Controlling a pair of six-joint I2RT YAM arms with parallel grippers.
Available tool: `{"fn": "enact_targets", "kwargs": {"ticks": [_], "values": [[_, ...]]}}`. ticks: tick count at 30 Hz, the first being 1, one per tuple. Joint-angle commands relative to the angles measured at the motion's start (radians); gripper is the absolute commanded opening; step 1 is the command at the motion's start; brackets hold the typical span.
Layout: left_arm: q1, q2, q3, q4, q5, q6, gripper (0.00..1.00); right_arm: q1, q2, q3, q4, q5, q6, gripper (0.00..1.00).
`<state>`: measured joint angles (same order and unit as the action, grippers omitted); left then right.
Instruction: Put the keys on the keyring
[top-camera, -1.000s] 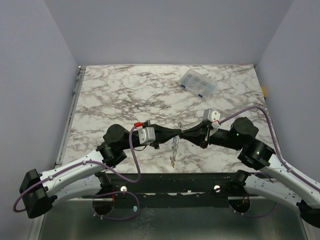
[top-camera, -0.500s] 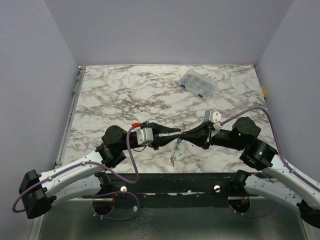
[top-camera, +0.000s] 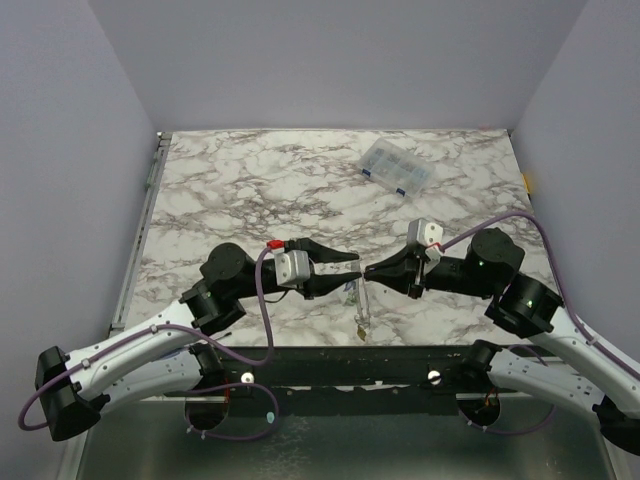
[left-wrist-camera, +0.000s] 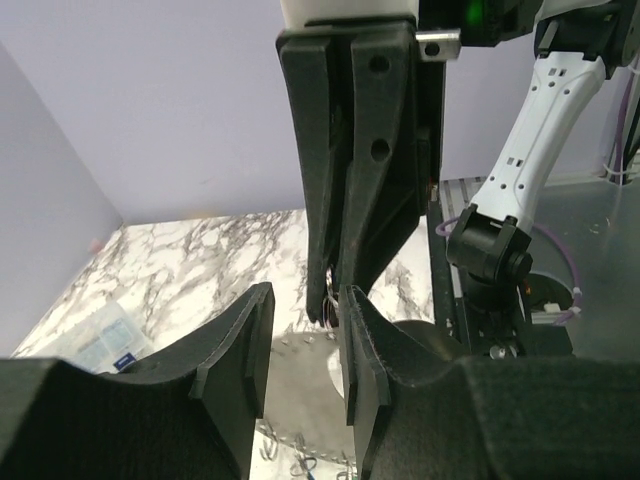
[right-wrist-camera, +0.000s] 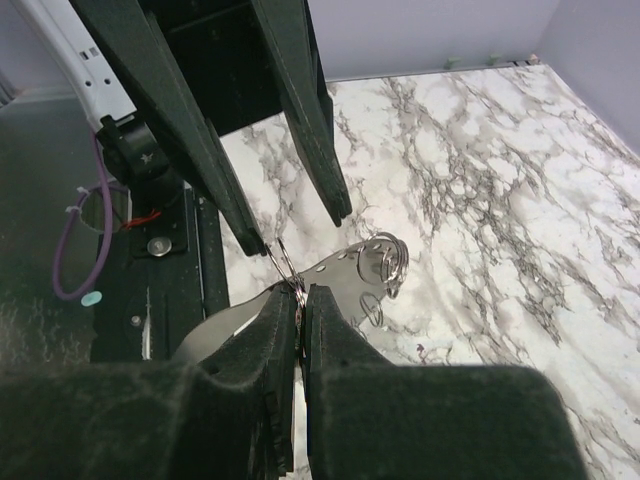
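Observation:
My right gripper (top-camera: 372, 271) is shut on the thin wire of the keyring (right-wrist-camera: 283, 262), over the table's near edge. The grey hoop (top-camera: 362, 300) hangs edge-on below it. In the right wrist view its flat band (right-wrist-camera: 340, 272) has holes and small split rings (right-wrist-camera: 388, 262). Tiny keys (top-camera: 360, 328) dangle at the bottom; the lowest piece looks gold. My left gripper (top-camera: 349, 269) is open and empty, its fingertips just left of the right gripper's tip. In the left wrist view, its jaws (left-wrist-camera: 303, 330) stand apart with the right gripper's fingers (left-wrist-camera: 350, 180) straight ahead.
A clear plastic compartment box (top-camera: 397, 167) lies at the back right of the marble table (top-camera: 230, 190); it also shows in the left wrist view (left-wrist-camera: 100, 335). The black front rail (top-camera: 330, 365) runs below the hanging ring.

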<state>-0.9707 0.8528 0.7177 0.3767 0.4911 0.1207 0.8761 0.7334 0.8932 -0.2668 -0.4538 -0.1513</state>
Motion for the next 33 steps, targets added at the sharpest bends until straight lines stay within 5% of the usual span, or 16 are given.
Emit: {"fn": "enact_targets", "kwargs": {"ticks": [1,14,24,33], "values": [[0.0,0.002,0.158,-0.287,-0.019,0.076,0.38,0.004,0.002,0.045,-0.054,-0.014,-0.042,0.01],[-0.001,0.133,0.486,-0.825,-0.015,0.08,0.36,0.004,0.008,0.054,-0.078,0.0,-0.056,0.0],[-0.005,0.176,0.507,-0.846,-0.095,-0.193,0.32,0.004,0.023,0.047,-0.082,0.081,-0.04,0.0],[-0.022,0.19,0.489,-0.811,-0.151,-0.18,0.27,0.004,0.096,0.086,-0.114,0.166,0.004,0.0]]}}
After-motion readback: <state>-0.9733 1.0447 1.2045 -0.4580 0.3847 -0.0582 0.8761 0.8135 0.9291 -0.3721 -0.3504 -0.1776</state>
